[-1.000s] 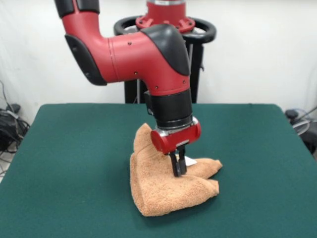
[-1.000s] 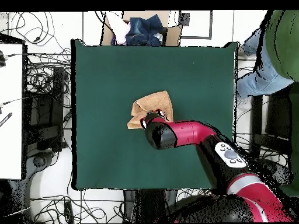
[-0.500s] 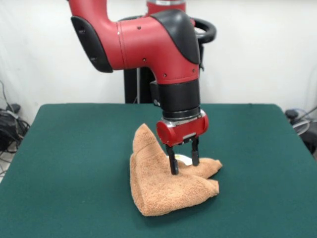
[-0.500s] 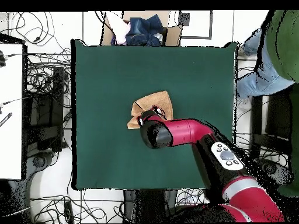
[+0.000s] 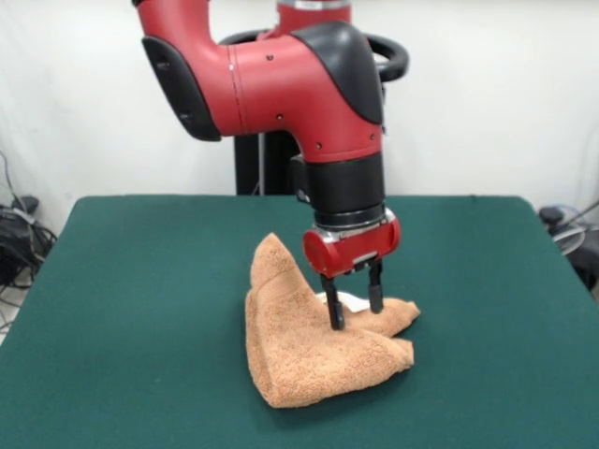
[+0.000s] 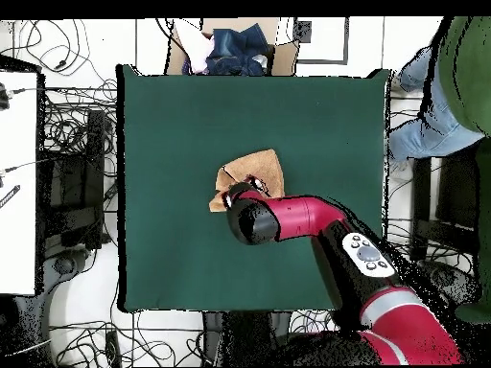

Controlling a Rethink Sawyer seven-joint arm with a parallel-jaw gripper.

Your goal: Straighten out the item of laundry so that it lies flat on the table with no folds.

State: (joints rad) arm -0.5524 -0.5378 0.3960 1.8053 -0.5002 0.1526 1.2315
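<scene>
- Front view puts the gripper low over the towel, its two dark fingers spread apart with a clear gap between them and nothing pinched.
- One fingertip dips to the towel's upper fold; whether it actually touches the cloth cannot be told. The other hangs just beside the small white tag.
- Towel is bunched and folded over itself, a thick rounded fold along its near edge, a peak rising on the far left, a flap reaching right.
- It sits around the middle of the table, slightly toward the near side in this view.
- Green top lies bare on every side of the towel, wide margins left and right, well apart from all four table edges.
- Overhead, the arm covers part of the towel; the uncovered cloth shows as a pointed wedge.
- A person stands by one table corner, off the green.
</scene>
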